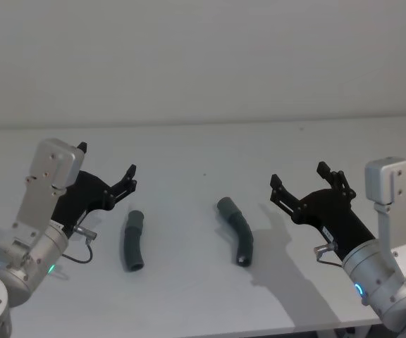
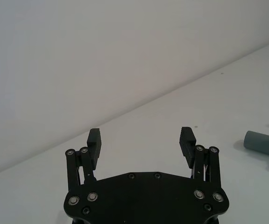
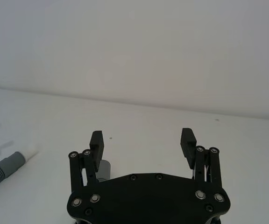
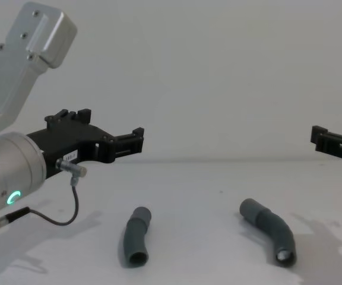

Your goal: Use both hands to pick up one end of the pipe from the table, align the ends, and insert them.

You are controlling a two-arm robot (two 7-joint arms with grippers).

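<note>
Two dark grey pipe pieces lie apart on the white table (image 1: 189, 303). The left piece (image 1: 132, 241) (image 4: 135, 237) shows an open round socket end toward me. On the right piece (image 1: 236, 229) (image 4: 269, 228) the near end looks whitish. My left gripper (image 1: 108, 169) (image 4: 108, 127) (image 2: 141, 140) hovers open, up and left of the left piece, with nothing in it. My right gripper (image 1: 299, 174) (image 3: 142, 140) (image 4: 328, 141) hovers open to the right of the right piece, also with nothing in it. The right wrist view shows a ribbed piece with a grey cuff end (image 3: 6, 167); the left wrist view catches a grey cuff (image 2: 263, 142).
A plain pale wall (image 1: 203, 56) rises behind the table. A thin black cable (image 4: 52, 217) loops below my left wrist. The table's front edge (image 1: 273, 332) runs well below the pieces in the head view.
</note>
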